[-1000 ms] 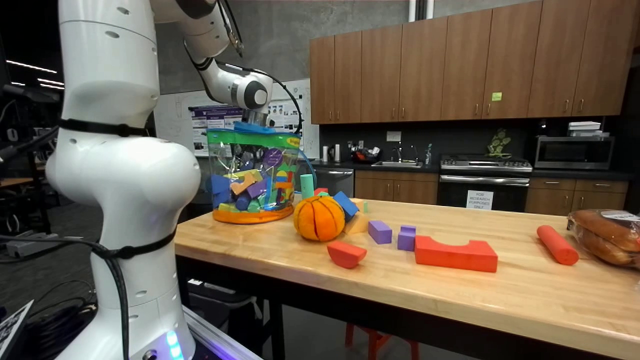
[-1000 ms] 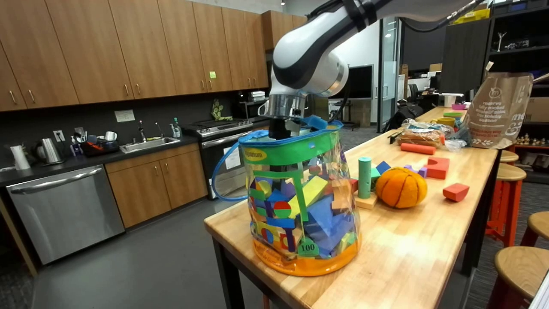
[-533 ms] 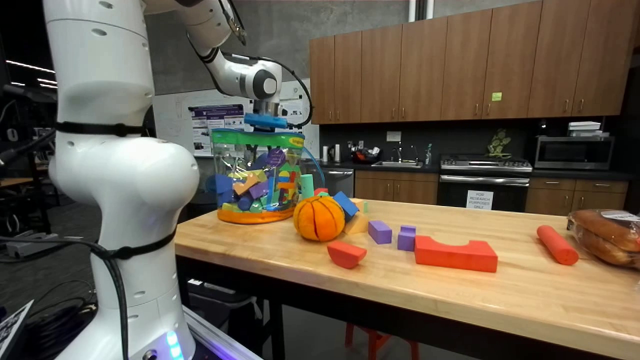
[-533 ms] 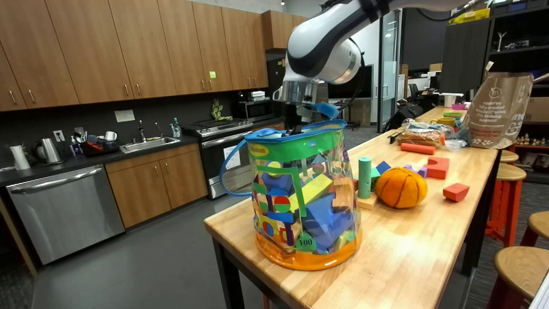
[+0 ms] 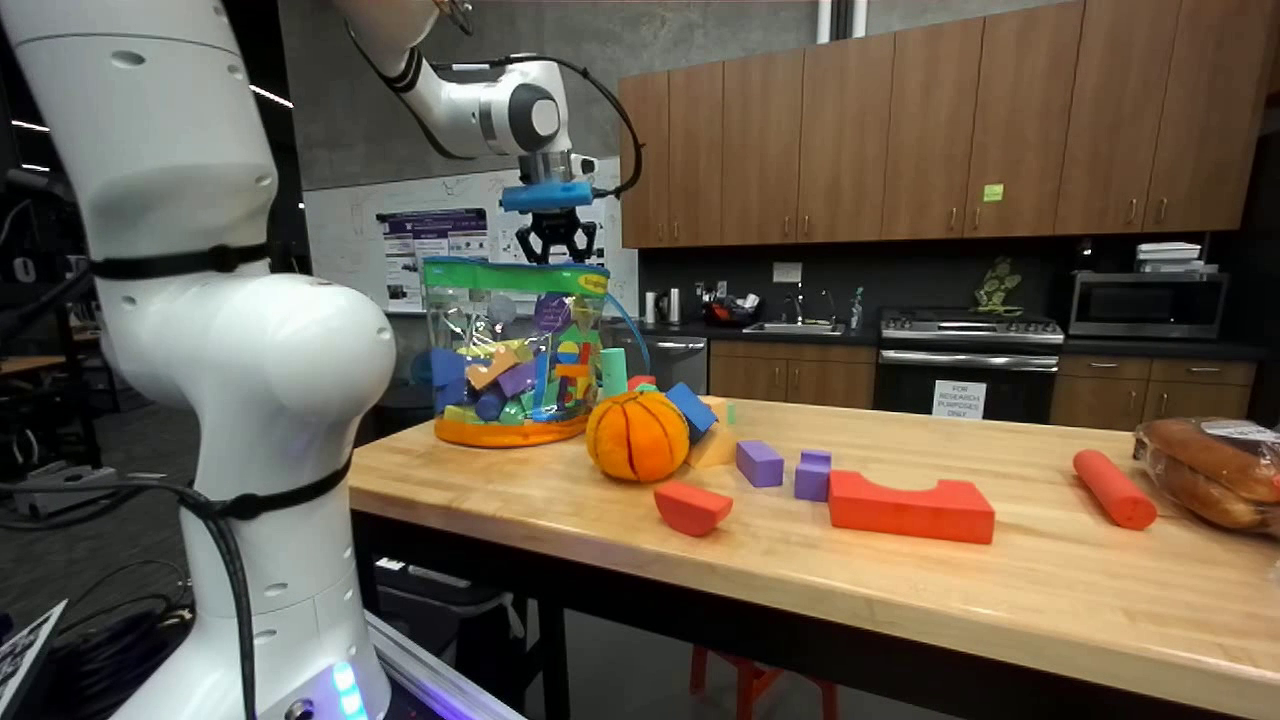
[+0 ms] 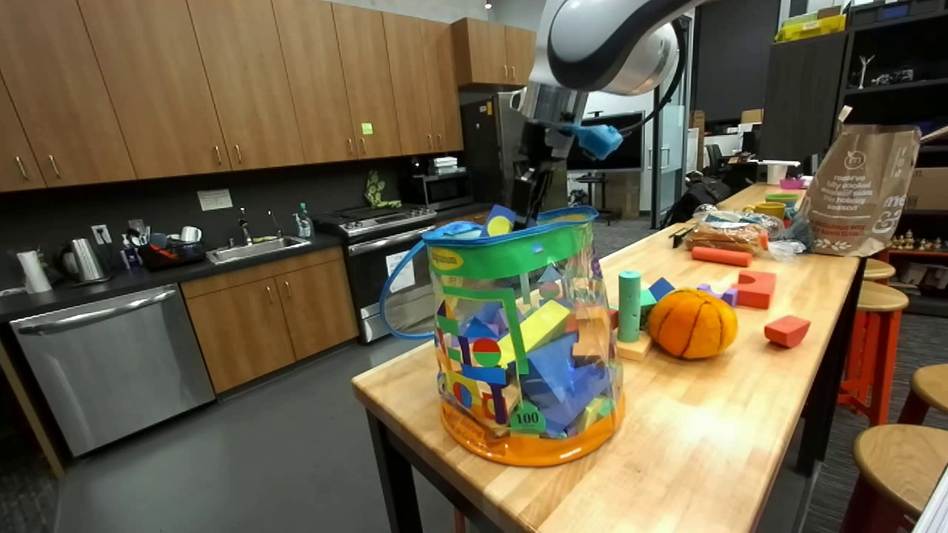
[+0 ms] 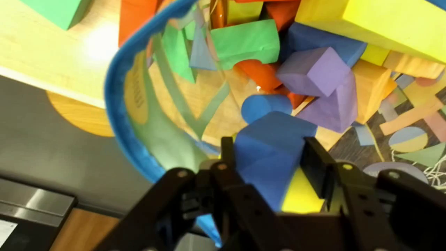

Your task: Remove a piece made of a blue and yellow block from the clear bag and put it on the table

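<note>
claw (image 7: 269, 148): points down at the mouth of the clear bag (image 6: 511, 255), its jaws snug against a load on two sides.
blue-and-yellow piece (image 7: 273, 158): pinched between the claw's tips, a broad blue face showing in the wrist view and yellow along one edge; in an exterior view its top stands above the near rim, the rest hidden (so whether its underside is past the rim, I cannot tell).
clear bag: upright under the claw, mouth open, with loose blocks (image 7: 324, 78) heaped below the claw's tips.
counter (image 6: 689, 444): well below the claw, carrying the bag near one corner.
orange ball (image 6: 692, 323): on the counter, lower than the claw and off to its side, near an upright green cylinder (image 6: 629, 307).
lifting out: the step in hand, as I judge it; the grip is made and the piece is at the mouth, with the setting-down not yet begun.
way over the rim: the next move seems to want a straight rise until the piece hangs wholly above the bag, then a carry past its wall.
landing on the counter: after that, lower it to the wood beside the bag; part the jaws only once it rests.
snag at the mouth: the rim (soft plastic, by the look of it) could catch a low corner and drag the bag.
</note>
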### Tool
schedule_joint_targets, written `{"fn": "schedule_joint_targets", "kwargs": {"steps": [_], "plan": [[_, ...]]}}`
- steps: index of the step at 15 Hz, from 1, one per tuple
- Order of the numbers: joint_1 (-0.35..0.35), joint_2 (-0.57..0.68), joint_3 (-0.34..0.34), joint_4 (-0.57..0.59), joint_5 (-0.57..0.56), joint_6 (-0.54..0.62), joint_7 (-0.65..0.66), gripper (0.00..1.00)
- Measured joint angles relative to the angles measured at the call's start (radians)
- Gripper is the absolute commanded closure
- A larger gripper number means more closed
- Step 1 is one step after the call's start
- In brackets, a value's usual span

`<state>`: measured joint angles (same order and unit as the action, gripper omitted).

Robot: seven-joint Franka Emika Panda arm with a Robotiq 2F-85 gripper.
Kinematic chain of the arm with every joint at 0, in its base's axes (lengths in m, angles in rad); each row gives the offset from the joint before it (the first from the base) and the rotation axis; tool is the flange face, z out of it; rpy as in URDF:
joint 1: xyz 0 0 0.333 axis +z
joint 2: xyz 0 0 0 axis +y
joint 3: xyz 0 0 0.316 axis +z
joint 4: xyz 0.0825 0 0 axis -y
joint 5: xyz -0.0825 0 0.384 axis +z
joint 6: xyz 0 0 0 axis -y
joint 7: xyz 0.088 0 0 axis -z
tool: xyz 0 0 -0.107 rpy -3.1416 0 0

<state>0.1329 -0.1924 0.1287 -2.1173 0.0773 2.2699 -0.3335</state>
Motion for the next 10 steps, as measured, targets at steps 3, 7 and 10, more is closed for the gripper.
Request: {"fn": "schedule_joint_targets", "kwargs": {"steps": [3, 7, 10], "plan": [[0.000, -0.046, -0.005, -0.028, -0.046, 0.091, 0.043, 0.74], [-0.008, -0.096, -0.007, -0.064, -0.109, 0.162, 0.129, 0.74], [-0.032, -0.136, -0.007, -0.105, -0.153, 0.225, 0.228, 0.74]]}}
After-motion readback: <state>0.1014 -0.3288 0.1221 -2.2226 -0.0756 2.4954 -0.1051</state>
